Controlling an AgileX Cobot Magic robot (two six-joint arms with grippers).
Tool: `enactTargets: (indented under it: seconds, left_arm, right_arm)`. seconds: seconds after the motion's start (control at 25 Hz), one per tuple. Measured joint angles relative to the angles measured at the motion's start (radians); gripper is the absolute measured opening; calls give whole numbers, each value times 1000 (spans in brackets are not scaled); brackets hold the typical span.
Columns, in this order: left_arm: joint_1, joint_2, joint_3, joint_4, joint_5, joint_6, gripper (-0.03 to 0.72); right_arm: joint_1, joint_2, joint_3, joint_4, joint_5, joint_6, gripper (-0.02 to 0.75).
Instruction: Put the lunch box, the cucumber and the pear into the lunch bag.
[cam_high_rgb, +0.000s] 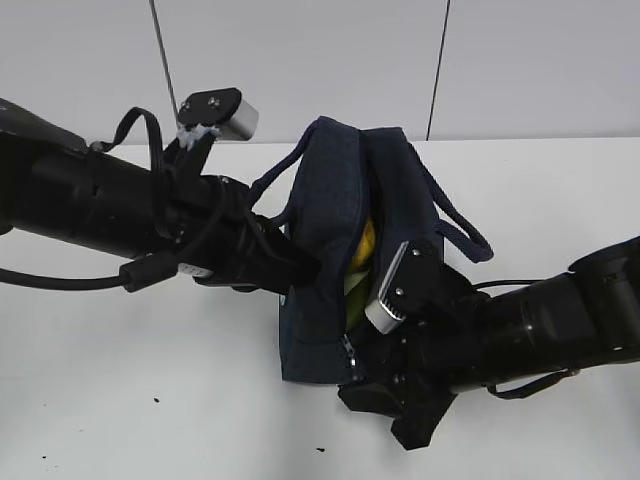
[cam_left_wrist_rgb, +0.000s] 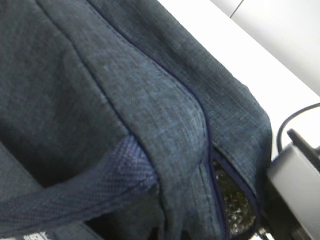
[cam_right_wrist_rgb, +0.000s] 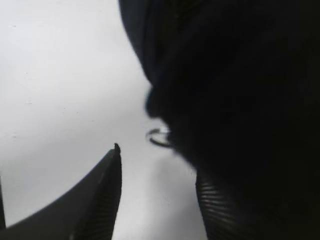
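The navy lunch bag (cam_high_rgb: 325, 220) stands mid-table with its top slit open. A yellow patch, probably the pear (cam_high_rgb: 366, 243), and a pale green patch, perhaps the lunch box lid (cam_high_rgb: 354, 286), show inside. The cucumber is hidden. My left gripper (cam_high_rgb: 303, 268) is at the bag's left wall and seems shut on its fabric; bag fabric (cam_left_wrist_rgb: 150, 100) fills the left wrist view, hiding the jaws, with foil lining (cam_left_wrist_rgb: 231, 202) in a gap. My right gripper (cam_high_rgb: 352, 368) is partly open at the bag's near corner, with the zipper's metal ring pull (cam_right_wrist_rgb: 159, 137) just ahead.
The bag's loop handles (cam_high_rgb: 462, 235) hang to either side, and a strap (cam_left_wrist_rgb: 75, 187) crosses the left wrist view. The white table (cam_high_rgb: 150, 380) runs to a white wall behind. Both black arms flank the bag closely.
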Motion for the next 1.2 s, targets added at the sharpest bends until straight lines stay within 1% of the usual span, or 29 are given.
enactTargets:
  seconds: [0.36,0.6,0.76,0.96,1.2]
  left_arm:
    - [0,0,0,1,5,0,-13]
    - [0,0,0,1,12,0,-13]
    - [0,0,0,1,14,0,-13]
    - [0,0,0,1,15,0,-13]
    - [0,0,0,1,15,0,-13]
  right_arm:
    - [0,50,-48,0,0,8,384]
    - [0,57,-54,-4,1,103,384]
    - [0,55,-55,-4,-1,123,384]
    - [0,10,-49,-9,-55,127,384]
    - [0,4,-46,-9,-72,132,384]
